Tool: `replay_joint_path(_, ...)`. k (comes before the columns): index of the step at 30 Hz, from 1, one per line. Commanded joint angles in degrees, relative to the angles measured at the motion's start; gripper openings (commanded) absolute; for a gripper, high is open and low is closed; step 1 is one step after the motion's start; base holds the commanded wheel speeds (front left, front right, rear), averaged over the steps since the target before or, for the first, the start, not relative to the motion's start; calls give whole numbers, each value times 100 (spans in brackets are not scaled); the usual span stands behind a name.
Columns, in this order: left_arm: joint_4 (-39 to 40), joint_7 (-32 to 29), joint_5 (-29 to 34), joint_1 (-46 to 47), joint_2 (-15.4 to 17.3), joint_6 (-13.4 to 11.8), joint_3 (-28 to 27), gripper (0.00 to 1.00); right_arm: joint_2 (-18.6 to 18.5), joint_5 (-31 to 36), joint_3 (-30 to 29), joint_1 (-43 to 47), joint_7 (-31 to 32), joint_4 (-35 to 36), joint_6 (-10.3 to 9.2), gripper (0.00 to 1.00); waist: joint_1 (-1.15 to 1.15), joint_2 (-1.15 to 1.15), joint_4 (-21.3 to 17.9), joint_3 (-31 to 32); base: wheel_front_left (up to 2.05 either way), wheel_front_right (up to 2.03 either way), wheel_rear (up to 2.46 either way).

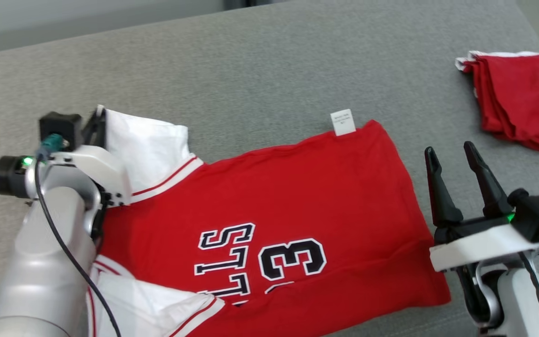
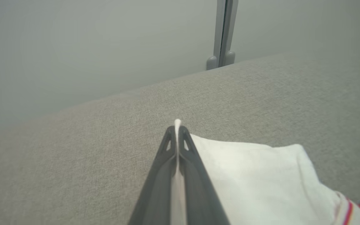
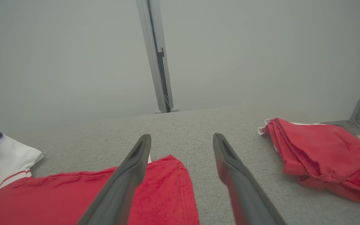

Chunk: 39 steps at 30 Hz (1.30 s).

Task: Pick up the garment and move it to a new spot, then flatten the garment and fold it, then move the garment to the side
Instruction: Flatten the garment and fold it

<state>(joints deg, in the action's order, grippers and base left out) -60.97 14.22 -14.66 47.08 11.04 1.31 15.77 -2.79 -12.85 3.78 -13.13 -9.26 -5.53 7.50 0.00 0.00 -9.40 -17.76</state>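
The garment (image 1: 274,210), a red jersey with white sleeves and black-and-white lettering, lies spread on the grey padded table (image 1: 260,70). My left gripper (image 2: 177,126) is shut on the edge of the far white sleeve (image 2: 248,168); a thin strip of white cloth shows between its closed fingers. In the head view that gripper (image 1: 98,112) sits at the sleeve's far left corner, partly behind the wrist. My right gripper (image 1: 452,152) stands open just off the jersey's hem at the right, nothing between its fingers (image 3: 127,175). The red hem corner (image 3: 167,187) lies beyond it and to the left.
A second red garment (image 1: 517,98), folded into a pile, rests at the far right of the table; it is also in the right wrist view (image 3: 320,156). A grey upright post (image 3: 156,56) stands behind the table's far edge. A white label (image 1: 343,122) sticks out from the jersey's far edge.
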Motion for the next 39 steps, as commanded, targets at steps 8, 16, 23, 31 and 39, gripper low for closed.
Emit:
replay_joint_path(8,1105,99,-54,-703,-300,207,107,0,-669,-244,113,-711,609,-1067,-3,100,0,0,817,378,0,0,0)
replay_joint_path(16,2369,99,16,-1446,-480,131,309,0,-1321,-690,222,-1351,866,-2599,-2,100,0,0,1383,409,0,0,0)
replay_joint_path(23,3044,-38,-17,-1761,-544,68,487,0,-1565,-948,469,-1874,829,-3550,-3,100,0,0,1653,291,0,0,0)
replay_joint_path(31,3521,-203,-73,-1934,-549,-13,553,0,-1563,-1237,1016,-2314,1047,-4316,-3,100,0,0,1721,170,0,0,0)
replay_joint_path(39,3709,-286,-111,-2004,-504,-43,606,0,-1631,-1667,1631,-2420,992,-4640,-2,100,0,0,1712,204,0,0,0)
